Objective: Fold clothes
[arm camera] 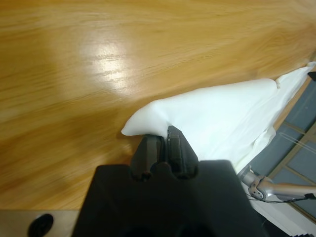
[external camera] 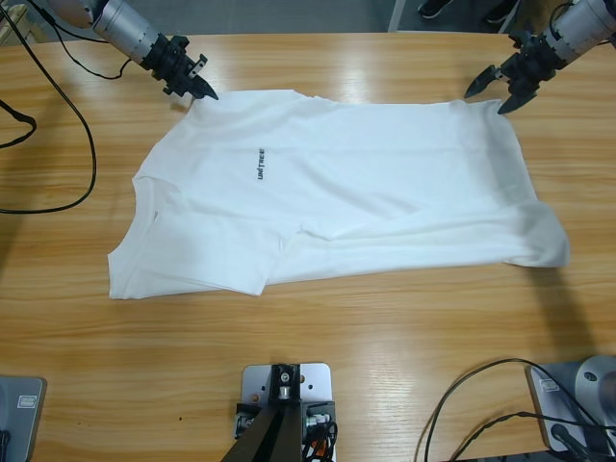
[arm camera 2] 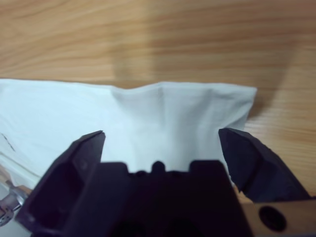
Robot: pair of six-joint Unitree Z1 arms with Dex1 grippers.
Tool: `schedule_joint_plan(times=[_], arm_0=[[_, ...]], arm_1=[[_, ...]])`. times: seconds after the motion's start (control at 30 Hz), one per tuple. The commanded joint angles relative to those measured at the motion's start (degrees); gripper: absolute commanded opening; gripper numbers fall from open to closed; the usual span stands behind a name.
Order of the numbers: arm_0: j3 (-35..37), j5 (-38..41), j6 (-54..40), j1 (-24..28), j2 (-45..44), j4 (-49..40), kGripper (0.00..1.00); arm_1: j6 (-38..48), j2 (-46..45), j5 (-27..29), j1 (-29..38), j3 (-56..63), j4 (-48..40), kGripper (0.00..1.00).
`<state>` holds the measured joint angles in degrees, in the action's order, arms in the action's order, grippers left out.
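One white T-shirt (external camera: 337, 197) lies spread flat on the table (external camera: 318, 337), both grippers at its far edge. Left wrist view: left gripper (arm camera: 163, 140) pinches a shirt corner, jaws narrow. Right wrist view: right gripper (arm camera 2: 163, 143) spreads wide over the shirt edge.

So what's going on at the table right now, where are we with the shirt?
A white short-sleeved cotton T-shirt lies spread on the long wooden table, its near sleeve already tucked over. The left gripper has its jaws shut on a pointed corner of the cloth at the shirt's far edge. The right gripper is wide open, its jaws straddling another corner, not yet gripping.
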<state>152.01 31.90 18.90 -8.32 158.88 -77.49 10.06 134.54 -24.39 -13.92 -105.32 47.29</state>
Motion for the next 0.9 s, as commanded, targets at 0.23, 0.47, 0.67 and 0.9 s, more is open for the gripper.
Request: schedule_joint_plan(times=[0.23,0.47,0.67,0.9], arm_0=[[32.9,-1.4,-0.9,-0.2,4.2,-1.5,0.0],[32.9,-1.4,-1.0,-0.2,4.3,-1.5,0.0],[32.9,-1.4,-1.1,-0.2,4.5,-1.5,0.0],[32.9,-1.4,-1.2,-0.2,4.4,-1.6,0.0]], arm_1=[[0.0,2.9,7.9,0.1,0.1,0.6,0.941],[0.0,5.4,5.2,0.1,-1.9,0.7,0.941],[0.0,6.2,5.1,0.1,-3.0,2.1,0.891],[0.0,6.5,5.1,0.1,-3.1,2.5,0.263]])
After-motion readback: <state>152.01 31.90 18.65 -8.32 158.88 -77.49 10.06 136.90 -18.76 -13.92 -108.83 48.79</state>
